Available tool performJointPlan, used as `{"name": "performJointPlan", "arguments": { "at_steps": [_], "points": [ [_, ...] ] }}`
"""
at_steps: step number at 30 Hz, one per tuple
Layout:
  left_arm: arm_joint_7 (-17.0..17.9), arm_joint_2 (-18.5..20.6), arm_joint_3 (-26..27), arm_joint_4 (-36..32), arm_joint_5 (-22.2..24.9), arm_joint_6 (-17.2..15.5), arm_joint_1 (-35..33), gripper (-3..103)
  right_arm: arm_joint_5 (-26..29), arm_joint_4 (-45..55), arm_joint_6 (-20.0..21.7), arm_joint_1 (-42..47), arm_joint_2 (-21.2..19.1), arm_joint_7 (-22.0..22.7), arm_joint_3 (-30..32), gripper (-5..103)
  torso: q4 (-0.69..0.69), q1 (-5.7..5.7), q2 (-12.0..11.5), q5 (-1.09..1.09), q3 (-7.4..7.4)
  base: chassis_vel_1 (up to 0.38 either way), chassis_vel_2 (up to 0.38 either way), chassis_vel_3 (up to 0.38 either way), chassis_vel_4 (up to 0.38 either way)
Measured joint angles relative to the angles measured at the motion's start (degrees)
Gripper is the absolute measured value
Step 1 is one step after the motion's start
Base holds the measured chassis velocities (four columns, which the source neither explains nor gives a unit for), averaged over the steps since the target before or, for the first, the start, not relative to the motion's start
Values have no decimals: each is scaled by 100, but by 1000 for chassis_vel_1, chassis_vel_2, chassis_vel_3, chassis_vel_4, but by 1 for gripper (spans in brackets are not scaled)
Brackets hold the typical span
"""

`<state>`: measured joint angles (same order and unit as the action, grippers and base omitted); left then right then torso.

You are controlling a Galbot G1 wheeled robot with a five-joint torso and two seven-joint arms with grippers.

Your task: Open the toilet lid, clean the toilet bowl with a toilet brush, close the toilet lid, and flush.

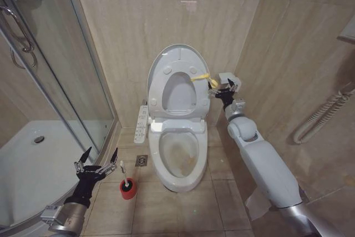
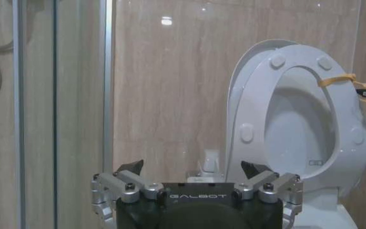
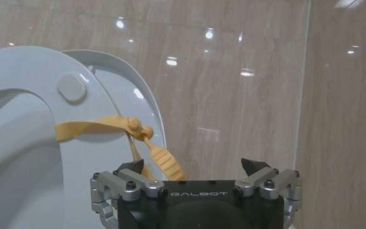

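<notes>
Our right claw (image 1: 217, 88) is up high, right beside the raised toilet lid (image 1: 166, 54). Its dark fingers stand apart and hold nothing. A soft yellow strap (image 1: 201, 76) is looped on the edge of the white ring seat (image 1: 191, 90), and its flat ribbed tab (image 3: 164, 162) hangs just in front of our right claw. We cannot tell if the claw touches it. On the claw's other side is a smooth, shiny tan tile wall (image 1: 288, 43), with a little open room between.

The toilet lid is a big, shiny white oval, and it stands up against the back wall. The ring seat stands up too, leaning on the lid, with small round bumps (image 2: 277, 60) on its face. Below our right claw is the toilet bowl (image 1: 178, 154), long and round, with yellow-brown stains inside.

Our left claw (image 1: 99, 162) is low, near the floor, well apart from the bowl. Its fingers are spread wide and it holds nothing. Just beside it stands the toilet brush (image 1: 122, 169), a thin white stick poking up out of a small round red cup (image 1: 128, 188). The claw and the brush are near but not touching. On the claw's other side is the curved glass shower wall (image 1: 83, 81), close by. The floor tiles between the cup and the bowl have a small square drain (image 1: 142, 160).
</notes>
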<state>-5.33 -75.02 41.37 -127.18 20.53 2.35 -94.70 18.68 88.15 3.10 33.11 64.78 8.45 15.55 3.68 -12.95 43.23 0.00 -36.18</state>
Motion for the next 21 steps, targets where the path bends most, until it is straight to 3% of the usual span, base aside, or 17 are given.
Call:
{"name": "performJointPlan", "arguments": {
  "at_steps": [21],
  "points": [
    [0, 0, 0, 0, 0, 0, 0, 100, -91, -265, 15, -213, 39, 91, -114, 100, -2, 0, 0, 0, -1, 0, 0, 0, 0]
  ]
}}
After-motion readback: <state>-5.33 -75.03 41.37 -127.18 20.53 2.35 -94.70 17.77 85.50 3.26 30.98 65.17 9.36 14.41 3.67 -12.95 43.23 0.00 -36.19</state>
